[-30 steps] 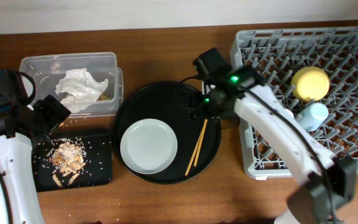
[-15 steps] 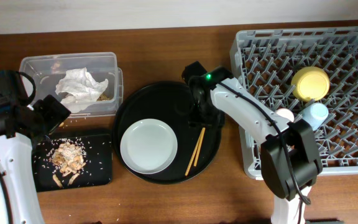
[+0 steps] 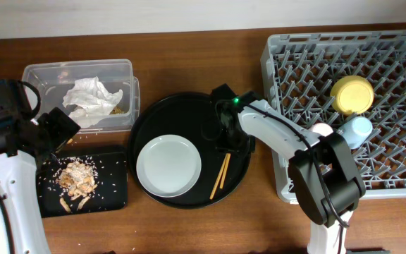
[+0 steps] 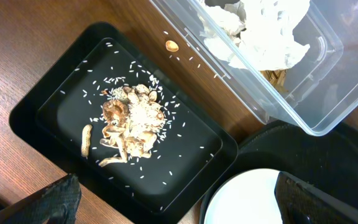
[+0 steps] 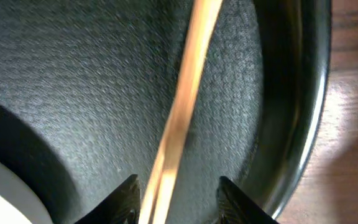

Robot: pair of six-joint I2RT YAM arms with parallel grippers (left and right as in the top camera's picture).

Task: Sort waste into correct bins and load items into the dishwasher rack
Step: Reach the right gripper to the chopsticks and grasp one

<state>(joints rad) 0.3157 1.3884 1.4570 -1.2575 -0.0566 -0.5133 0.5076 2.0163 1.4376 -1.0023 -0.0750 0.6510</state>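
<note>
The wooden chopsticks [image 3: 222, 171] lie on the large round black tray [image 3: 162, 114], right of the pale grey plate [image 3: 168, 165]. My right gripper [image 3: 230, 143] is low over their upper end, open, fingers either side of the sticks [image 5: 182, 112]. The yellow bowl [image 3: 352, 94], light-blue cup [image 3: 358, 128] and pink cup [image 3: 322, 130] sit in the grey dishwasher rack [image 3: 393, 56]. The white napkin [image 3: 89, 100] is in the clear box [image 3: 41, 74]. Food scraps [image 3: 76, 180] lie in the shallow black tray [image 3: 115, 185]. My left gripper [image 4: 179, 199] is open above that tray [image 4: 55, 112].
Bare wood table surrounds the trays. The clear box [image 4: 303, 81] with the napkin [image 4: 260, 31] sits behind the shallow tray. The plate's edge [image 4: 241, 199] shows in the left wrist view. The round tray's rim [image 5: 303, 124] runs right of my right fingers.
My right arm came down low over the round tray, and its gripper now straddles the upper end of the chopsticks. The left arm has not moved.
</note>
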